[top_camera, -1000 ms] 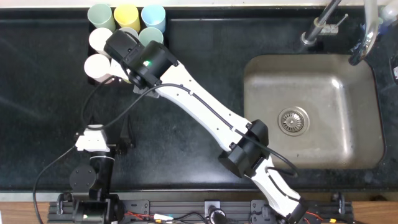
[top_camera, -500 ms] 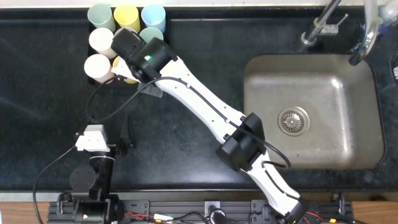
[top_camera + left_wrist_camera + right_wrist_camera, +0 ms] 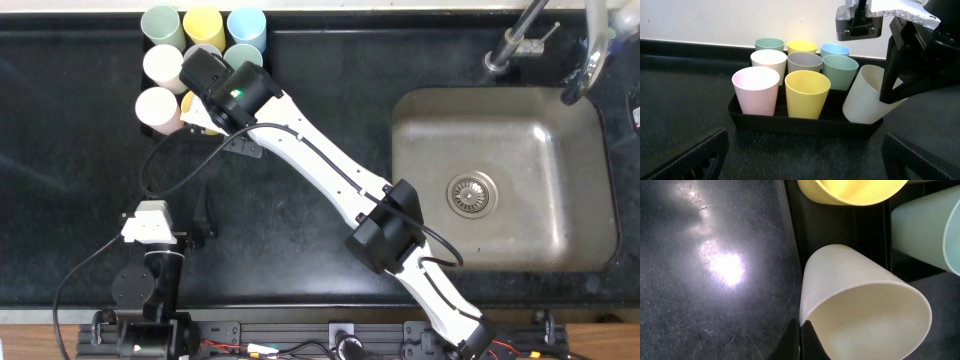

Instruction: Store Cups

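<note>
Cream cup (image 3: 860, 305), tilted, is gripped at its rim by the closed fingers of the right gripper (image 3: 800, 339). In the left wrist view the cup's base dips inside the black tray (image 3: 805, 126) at centre right of the frame, just beside a yellow cup (image 3: 807, 92); contact with the tray floor cannot be judged. A pink cup (image 3: 756, 91) stands left of the yellow one, with six more cups upright behind. In the top view the tray lies at upper left and the right arm crosses to it from lower right. The left gripper (image 3: 805, 150), jaws wide apart and holding nothing, faces the tray over the dark countertop (image 3: 685, 105). A steel sink (image 3: 500, 240) occupies the right.
</note>
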`<state>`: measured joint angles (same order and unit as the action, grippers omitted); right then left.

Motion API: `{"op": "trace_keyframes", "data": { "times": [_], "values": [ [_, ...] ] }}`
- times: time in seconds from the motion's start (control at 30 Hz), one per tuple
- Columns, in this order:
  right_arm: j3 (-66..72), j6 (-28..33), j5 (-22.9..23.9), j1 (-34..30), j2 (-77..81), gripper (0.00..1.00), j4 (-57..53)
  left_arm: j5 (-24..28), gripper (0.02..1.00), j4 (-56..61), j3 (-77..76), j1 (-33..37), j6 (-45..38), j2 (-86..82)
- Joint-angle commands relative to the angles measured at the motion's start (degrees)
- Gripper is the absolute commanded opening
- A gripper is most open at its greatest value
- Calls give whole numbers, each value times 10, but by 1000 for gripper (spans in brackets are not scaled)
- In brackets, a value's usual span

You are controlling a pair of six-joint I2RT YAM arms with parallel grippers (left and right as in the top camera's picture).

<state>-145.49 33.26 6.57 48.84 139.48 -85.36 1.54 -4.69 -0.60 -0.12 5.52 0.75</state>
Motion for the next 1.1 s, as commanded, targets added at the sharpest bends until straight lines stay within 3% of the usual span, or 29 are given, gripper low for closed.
{"op": "trace_keyframes", "data": {
  "times": [0.03,0.9,1.1],
  "values": [
    [-15,6,-19,0,9,42,-5,5,1000,-2,0,2,-12,-6],
    [36,28,-20,-7,10,45,28,5,1000,-2,0,2,-12,-6],
    [36,30,5,-12,25,42,37,5,1000,-2,0,2,-12,-6]
  ]
}}
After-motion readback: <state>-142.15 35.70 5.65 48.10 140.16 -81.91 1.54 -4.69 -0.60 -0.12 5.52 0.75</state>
